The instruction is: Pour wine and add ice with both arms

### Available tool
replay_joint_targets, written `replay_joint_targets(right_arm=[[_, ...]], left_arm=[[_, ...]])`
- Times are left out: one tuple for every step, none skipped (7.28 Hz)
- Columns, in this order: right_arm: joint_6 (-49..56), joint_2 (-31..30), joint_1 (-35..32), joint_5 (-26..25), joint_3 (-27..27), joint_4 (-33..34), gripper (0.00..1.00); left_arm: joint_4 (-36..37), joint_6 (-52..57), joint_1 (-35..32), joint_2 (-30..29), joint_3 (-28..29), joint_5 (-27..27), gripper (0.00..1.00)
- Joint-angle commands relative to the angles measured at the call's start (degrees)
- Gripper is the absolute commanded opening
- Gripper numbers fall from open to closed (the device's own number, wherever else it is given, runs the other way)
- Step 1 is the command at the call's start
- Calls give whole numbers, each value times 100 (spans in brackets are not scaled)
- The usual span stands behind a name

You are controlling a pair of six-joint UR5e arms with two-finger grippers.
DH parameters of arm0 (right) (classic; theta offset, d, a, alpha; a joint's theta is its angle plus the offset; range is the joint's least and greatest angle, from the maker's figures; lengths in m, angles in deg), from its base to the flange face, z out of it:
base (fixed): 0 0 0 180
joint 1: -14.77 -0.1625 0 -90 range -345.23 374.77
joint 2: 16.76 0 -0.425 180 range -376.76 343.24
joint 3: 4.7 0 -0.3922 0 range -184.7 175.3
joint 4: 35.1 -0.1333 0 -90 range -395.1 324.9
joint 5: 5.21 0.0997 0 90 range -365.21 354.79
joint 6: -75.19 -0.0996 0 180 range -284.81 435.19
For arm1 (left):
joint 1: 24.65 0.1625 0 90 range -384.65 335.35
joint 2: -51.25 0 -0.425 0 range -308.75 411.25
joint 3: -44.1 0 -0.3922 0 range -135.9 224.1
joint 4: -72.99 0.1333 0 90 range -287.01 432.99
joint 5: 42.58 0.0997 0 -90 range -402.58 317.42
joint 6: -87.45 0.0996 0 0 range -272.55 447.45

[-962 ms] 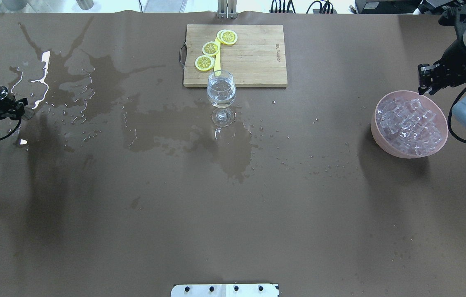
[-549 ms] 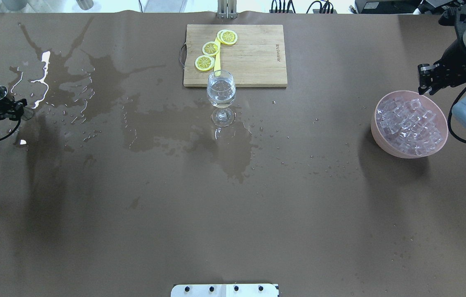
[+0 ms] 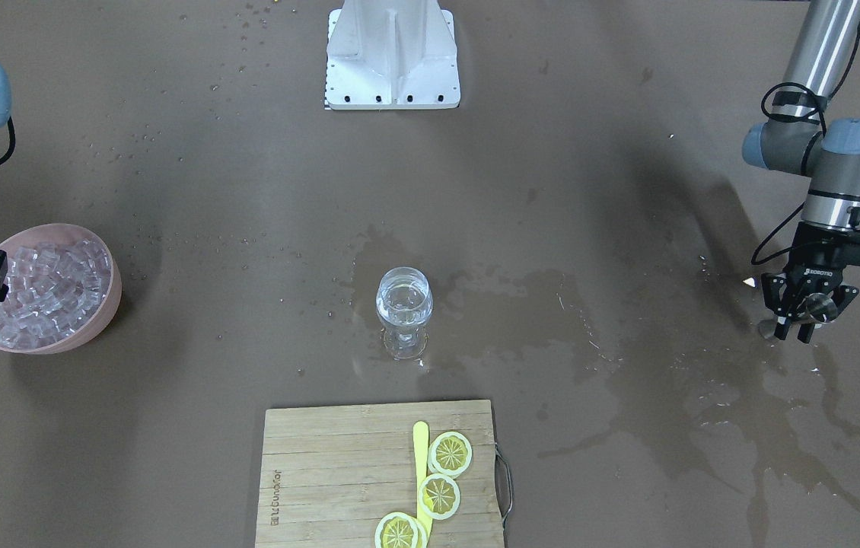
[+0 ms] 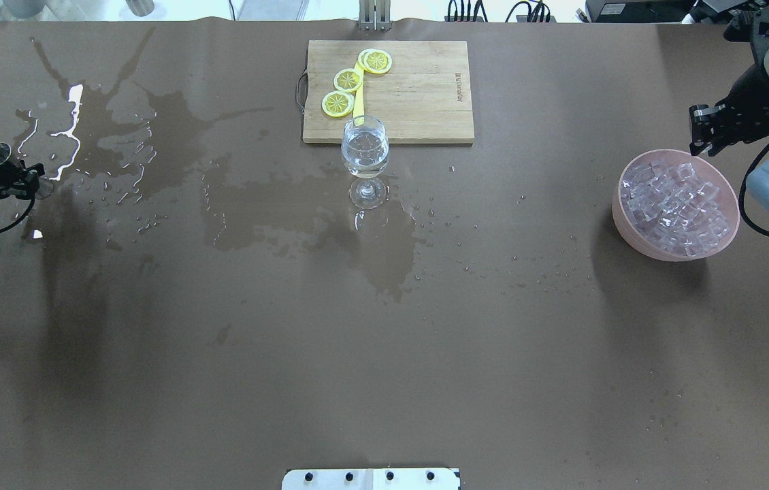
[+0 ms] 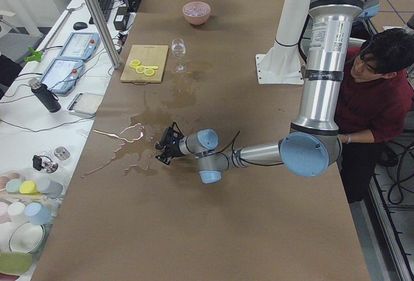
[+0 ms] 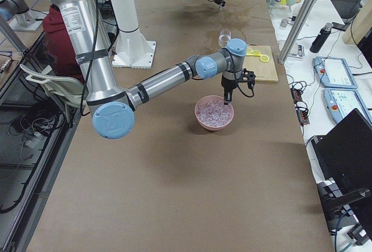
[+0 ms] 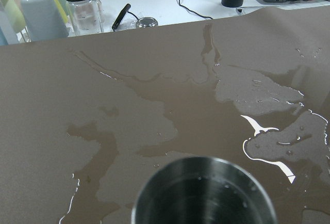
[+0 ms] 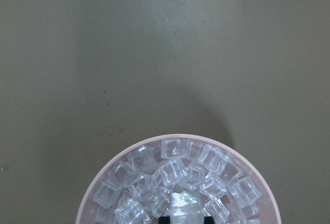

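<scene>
A stemmed glass stands mid-table and holds clear wine. My left gripper is at the table's far left, low over a puddle, shut on a small steel jigger. The jigger's open rim fills the bottom of the left wrist view. A pink bowl full of ice sits at the far right. My right gripper hangs over the bowl's far rim. In the right wrist view it is shut on one ice cube above the heap.
A wooden cutting board with lemon slices and a yellow strip lies behind the glass. Wet patches and puddles spread over the left and middle of the brown table. The white base plate is at the near edge. An operator sits beside the robot.
My left gripper with the jigger has shifted slightly left. The right gripper has hardly moved.
</scene>
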Motion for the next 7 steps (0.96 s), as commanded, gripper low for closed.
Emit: replay_joint_targets(right_arm=[[0, 0, 0, 0, -8, 0, 6], [0, 0, 0, 0, -8, 0, 6], [0, 0, 0, 0, -8, 0, 6], [0, 0, 0, 0, -8, 0, 6], [0, 0, -9, 0, -17, 9, 6], [0, 0, -9, -9, -17, 9, 6], [0, 0, -9, 0, -26, 0, 6]], left_arm=[[0, 0, 0, -1, 2, 0, 37], [0, 0, 0, -1, 2, 0, 35], [0, 0, 0, -1, 2, 0, 33], [0, 0, 0, -1, 2, 0, 33], [0, 0, 0, -1, 2, 0, 30], [0, 0, 0, -1, -7, 0, 30], [0, 0, 0, -1, -7, 0, 29]])
